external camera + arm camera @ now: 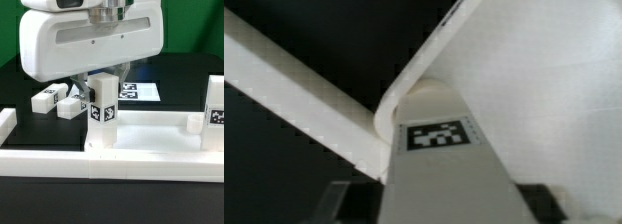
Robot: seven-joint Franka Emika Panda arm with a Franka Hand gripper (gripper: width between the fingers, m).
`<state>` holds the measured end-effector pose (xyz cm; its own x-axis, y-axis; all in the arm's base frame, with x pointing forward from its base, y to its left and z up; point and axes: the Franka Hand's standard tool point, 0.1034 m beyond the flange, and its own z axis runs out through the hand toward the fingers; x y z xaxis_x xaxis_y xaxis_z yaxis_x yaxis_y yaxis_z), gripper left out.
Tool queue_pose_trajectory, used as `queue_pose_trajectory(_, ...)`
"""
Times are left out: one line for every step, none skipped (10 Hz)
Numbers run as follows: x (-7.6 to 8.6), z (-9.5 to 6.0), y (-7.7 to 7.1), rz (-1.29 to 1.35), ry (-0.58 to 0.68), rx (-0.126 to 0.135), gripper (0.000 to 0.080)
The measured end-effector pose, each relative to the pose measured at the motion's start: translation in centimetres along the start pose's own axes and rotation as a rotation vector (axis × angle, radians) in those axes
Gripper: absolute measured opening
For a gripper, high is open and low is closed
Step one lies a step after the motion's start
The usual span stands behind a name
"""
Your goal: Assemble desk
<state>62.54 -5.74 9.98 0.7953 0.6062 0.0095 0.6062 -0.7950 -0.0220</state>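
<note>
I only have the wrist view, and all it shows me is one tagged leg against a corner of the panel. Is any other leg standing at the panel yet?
Observer: Yes, a second leg stands upright at the panel, at its end on the exterior view's right.
Operator: Where are the remaining legs?
Observer: One loose leg and its neighbour lie flat on the table, to the exterior view's left of your leg.
Operator: Anything behind my leg?
Observer: The marker board lies flat on the table behind it.
</note>
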Motion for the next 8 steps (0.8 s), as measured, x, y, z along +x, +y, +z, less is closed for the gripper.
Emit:
queue_pose_trajectory(0.00,0.00,0.00,0.003,0.000,0.000,0.0288)
queue_pose_trajectory(0.00,0.00,0.00,0.025,0.000,0.000,0.0288)
queue_pose_trajectory(-0.01,0.00,0.01,0.026,0.000,0.000,0.0288)
queue_pose_trajectory(0.01,-0.02,0.00,0.070,-0.001,0.003,0.0288)
queue_pose_trajectory(-0.07,-0.04,0.05,0.154,-0.003,0.009,0.0288)
queue_pose_trajectory(-0.19,-0.02,0.10,0.246,-0.004,0.013,0.0288)
queue_pose_trajectory(-0.30,-0.02,0.15,0.312,-0.006,0.014,0.0289)
queue_pose_trajectory(-0.28,-0.02,0.15,0.446,-0.004,0.018,0.0289)
